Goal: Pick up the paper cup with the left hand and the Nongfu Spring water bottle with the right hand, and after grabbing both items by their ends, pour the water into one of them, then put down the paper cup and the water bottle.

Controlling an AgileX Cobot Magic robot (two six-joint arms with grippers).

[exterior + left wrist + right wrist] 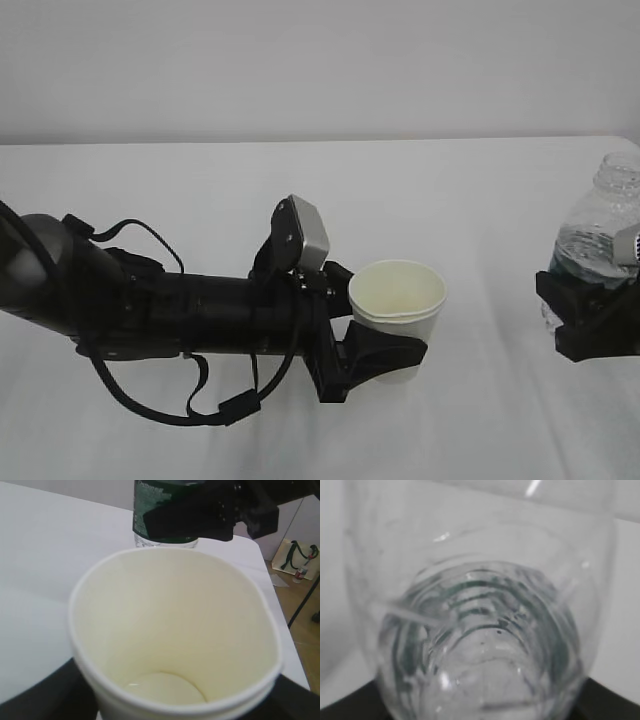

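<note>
I am looking at a plain white table (200, 190) with a pale wall behind it, and nothing is standing between the two arms. Past the table's far corner in the left wrist view, a cream bag with green handles (296, 559) is sitting on a brownish floor, with a dark slanted pole beside it.

The left hand (385, 352) is clasping the paper cup (397, 310) low on its body, black jaws wrapping either side, the cup standing upright near the table's middle. Loose black cables are looping under the thick arm, and a grey box module is sitting on top of the wrist. The cup is smooth white paper with a rolled rim, cream inside, and a thin film of water (150, 684) seems to be glinting at its bottom, though I cannot be sure.

The right hand (592, 318) is gripping the Nongfu Spring water bottle (598, 228) around its dark green label band at the right edge, well apart from the cup. The bottle is clear, ribbed plastic, upright, its right side cut off by the frame
</note>
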